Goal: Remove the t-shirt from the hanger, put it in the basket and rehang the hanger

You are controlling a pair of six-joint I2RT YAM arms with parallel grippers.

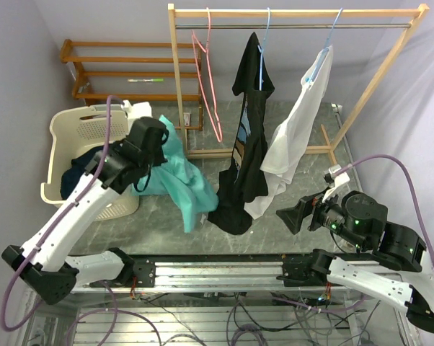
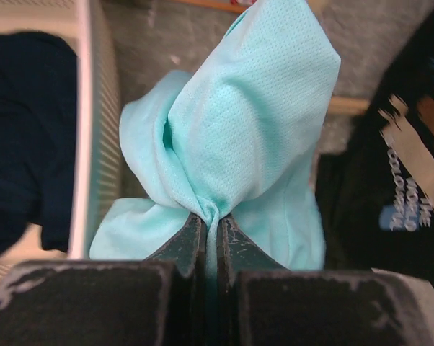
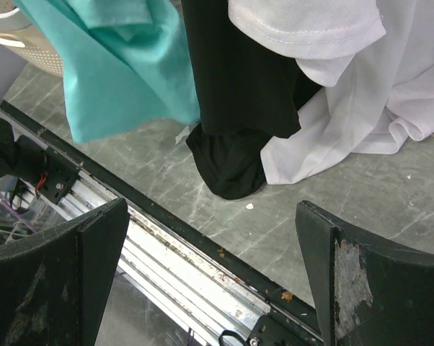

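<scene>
Your left gripper (image 2: 211, 216) is clamped tight on a bunch of the teal shirt (image 1: 181, 180). The shirt is clear of the bare pink hanger (image 1: 206, 79) and droops just beside the basket (image 1: 65, 130), at about 8 o'clock from the black shirt (image 1: 249, 144). Your right gripper (image 3: 211, 216) has its fingers wide apart with nothing in them, at 5 o'clock from the white shirt (image 1: 296, 137). Both those shirts hang on the rack (image 1: 296, 13).

The teal t-shirt (image 2: 253, 130) is matt cloth with a fine pinhole mesh. The fingers (image 2: 184, 249) of the left gripper (image 2: 213, 218) are matt black plastic, scuffed pale at the edges. The clothes rack (image 1: 296, 12) is bare light wood, the laundry basket (image 1: 57, 143) cream perforated plastic.
</scene>
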